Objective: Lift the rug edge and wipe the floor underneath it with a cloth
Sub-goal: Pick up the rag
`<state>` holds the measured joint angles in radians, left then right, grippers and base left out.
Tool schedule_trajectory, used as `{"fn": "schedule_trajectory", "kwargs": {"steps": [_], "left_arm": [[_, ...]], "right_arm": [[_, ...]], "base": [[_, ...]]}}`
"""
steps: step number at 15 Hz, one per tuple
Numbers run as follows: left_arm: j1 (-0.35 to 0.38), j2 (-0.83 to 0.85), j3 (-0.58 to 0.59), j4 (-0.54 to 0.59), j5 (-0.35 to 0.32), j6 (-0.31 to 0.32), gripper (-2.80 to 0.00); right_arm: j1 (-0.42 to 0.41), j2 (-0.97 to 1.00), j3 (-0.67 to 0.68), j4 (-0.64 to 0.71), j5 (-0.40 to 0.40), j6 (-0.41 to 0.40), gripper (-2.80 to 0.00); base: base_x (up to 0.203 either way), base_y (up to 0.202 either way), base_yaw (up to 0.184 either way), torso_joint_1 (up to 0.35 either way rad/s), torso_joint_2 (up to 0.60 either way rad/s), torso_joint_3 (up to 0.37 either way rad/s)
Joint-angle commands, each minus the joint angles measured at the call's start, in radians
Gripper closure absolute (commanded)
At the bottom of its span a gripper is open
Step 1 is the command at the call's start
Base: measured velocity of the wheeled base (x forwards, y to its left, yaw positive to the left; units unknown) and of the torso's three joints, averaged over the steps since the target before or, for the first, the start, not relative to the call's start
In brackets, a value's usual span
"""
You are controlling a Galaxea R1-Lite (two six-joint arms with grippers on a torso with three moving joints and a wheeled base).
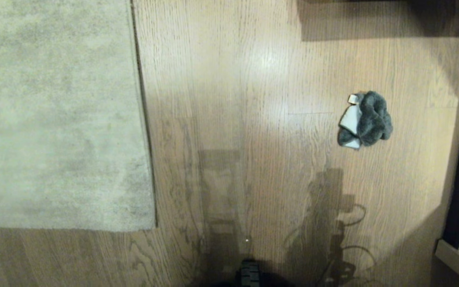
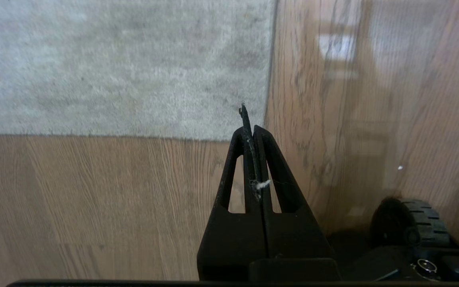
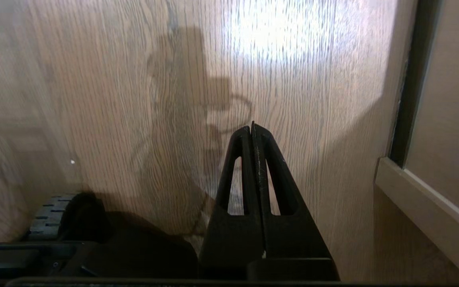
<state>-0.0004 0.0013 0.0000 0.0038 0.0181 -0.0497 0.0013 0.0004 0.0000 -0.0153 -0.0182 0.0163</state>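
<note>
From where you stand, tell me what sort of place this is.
Probably a room in a home: wood-grain plank floor, a large pale short-pile rug lying flat with its corner near the robot, a crumpled grey cloth on the boards, and a baseboard along the right.

The floor [image 1: 253, 99] of wood-grain planks carries the rug edge [image 1: 144, 159] and, well apart, the crumpled cloth [image 1: 367, 119].

The rug [image 1: 54, 115] lay on the floor [image 1: 245, 99] at the robot's left, its rug edge [image 1: 144, 119] running away from the robot to a near corner. The cloth [image 1: 365, 119] sat on the bare floor well to the right of that edge, apart from it. A baseboard [image 1: 458, 259] stood at the far right, nearer than the cloth.
</note>
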Motion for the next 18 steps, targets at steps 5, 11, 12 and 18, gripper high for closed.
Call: {"fn": "schedule_trajectory", "kwargs": {"steps": [5,11,12,18], "left_arm": [[0.000,0.000,0.000,0.001,0.001,-0.001,0.00],[-0.001,0.000,0.000,-0.001,0.000,-0.002,0.00],[0.000,0.000,0.000,-0.001,0.000,-0.002,0.00],[-0.001,0.000,0.000,-0.001,0.000,-0.002,0.00]], "right_arm": [[0.000,0.001,0.000,0.000,0.000,0.001,0.00],[0.000,0.000,0.000,0.000,0.000,0.001,0.00],[0.000,0.001,0.000,0.000,0.000,0.001,0.00],[0.000,0.000,0.000,-0.002,0.001,-0.002,0.00]], "base": [[0.000,0.000,0.000,0.001,0.01,-0.114],[0.000,0.000,0.000,0.000,0.00,0.000],[0.000,0.000,0.000,0.000,0.00,0.000],[0.000,0.000,0.000,0.000,0.00,0.000]]}}
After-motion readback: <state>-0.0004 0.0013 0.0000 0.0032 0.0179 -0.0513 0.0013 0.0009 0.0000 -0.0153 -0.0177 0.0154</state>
